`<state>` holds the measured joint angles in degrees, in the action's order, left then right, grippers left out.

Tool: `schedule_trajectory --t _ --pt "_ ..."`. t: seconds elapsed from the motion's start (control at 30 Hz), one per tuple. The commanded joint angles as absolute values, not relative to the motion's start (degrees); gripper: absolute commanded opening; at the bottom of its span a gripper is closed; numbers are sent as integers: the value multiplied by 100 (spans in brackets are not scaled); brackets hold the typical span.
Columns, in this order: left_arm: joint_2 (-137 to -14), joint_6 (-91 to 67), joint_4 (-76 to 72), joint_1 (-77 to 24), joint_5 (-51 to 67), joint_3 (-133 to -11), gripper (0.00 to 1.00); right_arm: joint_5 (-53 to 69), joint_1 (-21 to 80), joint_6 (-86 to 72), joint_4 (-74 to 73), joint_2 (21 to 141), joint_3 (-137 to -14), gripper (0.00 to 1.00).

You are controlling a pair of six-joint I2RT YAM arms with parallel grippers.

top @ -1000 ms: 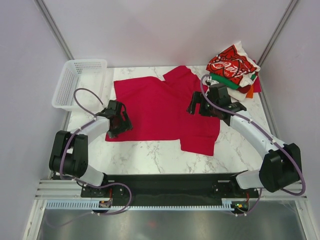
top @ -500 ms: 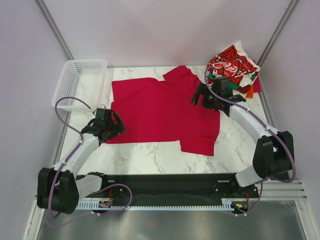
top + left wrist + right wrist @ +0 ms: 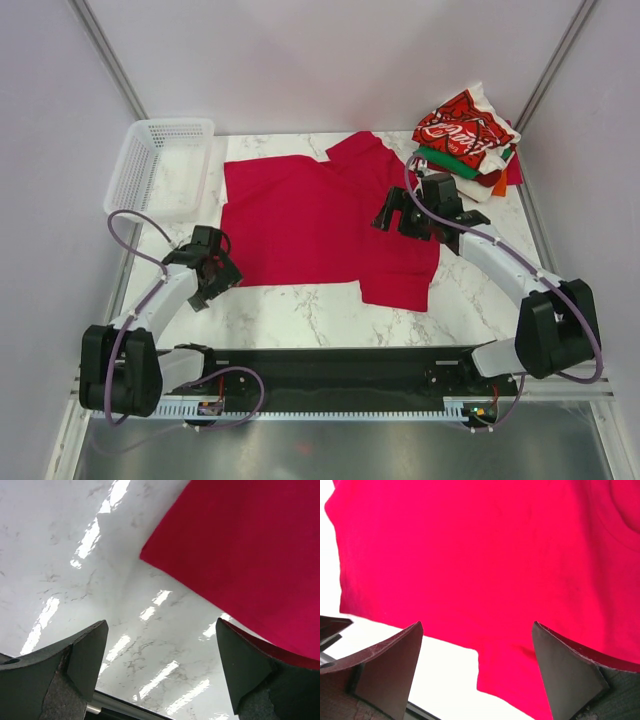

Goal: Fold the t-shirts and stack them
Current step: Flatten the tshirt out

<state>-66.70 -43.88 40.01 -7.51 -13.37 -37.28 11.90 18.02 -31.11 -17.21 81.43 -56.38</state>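
Note:
A plain crimson-red t-shirt (image 3: 320, 220) lies spread flat in the middle of the marble table. A stack of folded shirts (image 3: 468, 140) sits at the back right, with a red one with white script print on top and green, white and orange edges below it. My left gripper (image 3: 215, 272) is open and empty, over bare marble just off the shirt's near-left corner (image 3: 240, 545). My right gripper (image 3: 386, 214) is open and empty, hovering above the shirt's right part (image 3: 485, 555). The left wrist view shows its gripper (image 3: 162, 680), and the right wrist view shows its own (image 3: 477, 675).
A white plastic mesh basket (image 3: 160, 160) stands at the back left corner. The table's near edge with the black arm base (image 3: 330, 365) lies in front of the shirt. Walls and frame posts close in the back and sides.
My left gripper has drawn back towards the near left, off the shirt's corner onto bare marble. My right gripper has stayed nearly in place over the shirt.

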Motion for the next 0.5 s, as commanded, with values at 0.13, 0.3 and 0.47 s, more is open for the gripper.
schedule_trajectory --t 0.13,0.3,0.47 --pt "-6969 -4676 4192 -519 -1556 -3647 96 1345 1819 -2901 -1687 7541 -5414 98" --pt "-7058 -4676 4192 -519 -1556 -3595 96 1389 1811 -2821 -1775 7524 -5396 98" --pt "-6549 -4676 4192 -510 -1556 -3340 96 1345 1819 -2769 -1793 7532 -5344 98"
